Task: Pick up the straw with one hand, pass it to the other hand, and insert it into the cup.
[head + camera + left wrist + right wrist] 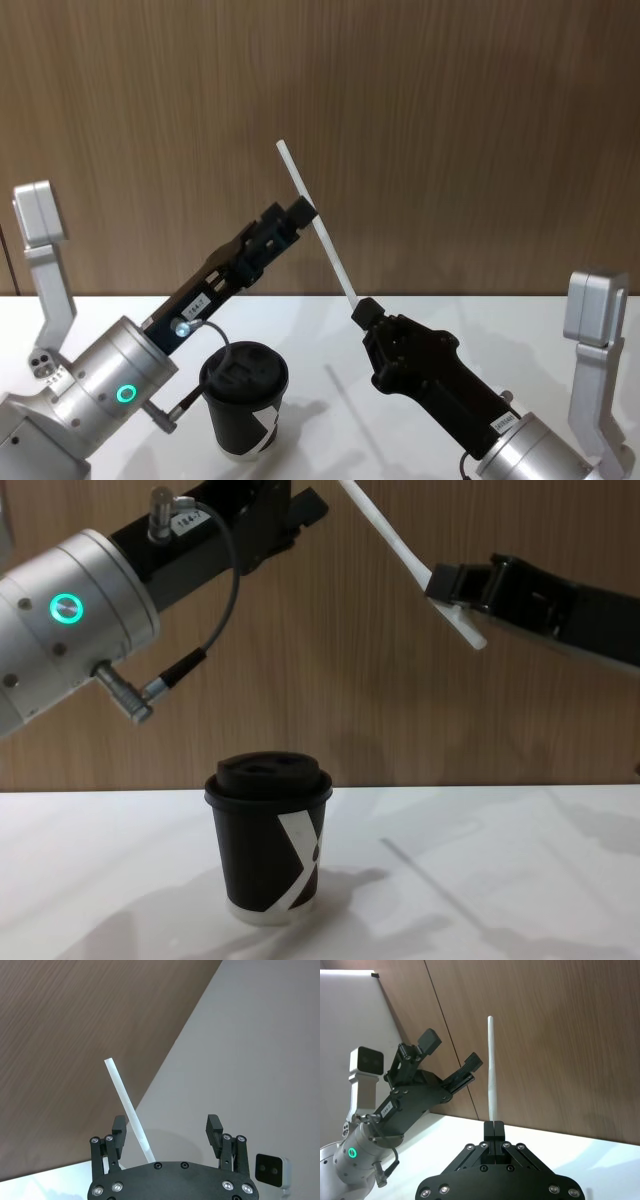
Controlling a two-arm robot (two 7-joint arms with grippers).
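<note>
Right gripper [363,312] clamps the straw [325,240] low. Left gripper [167,1127], released, straddles it. Probably light and slippery: grip mid-shaft.

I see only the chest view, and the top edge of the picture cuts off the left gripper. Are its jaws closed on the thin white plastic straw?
Observer: No. In the left wrist view the black two-finger left gripper has its jaws wide open. The thin white translucent plastic straw passes between them, close to one side.
Operator: In my view the black right gripper holds the straw's lower part. Does the upper end reach beyond the left gripper?
Observer: Yes. In the head view the straw's upper end sticks out past the left gripper, free in the air.
</note>
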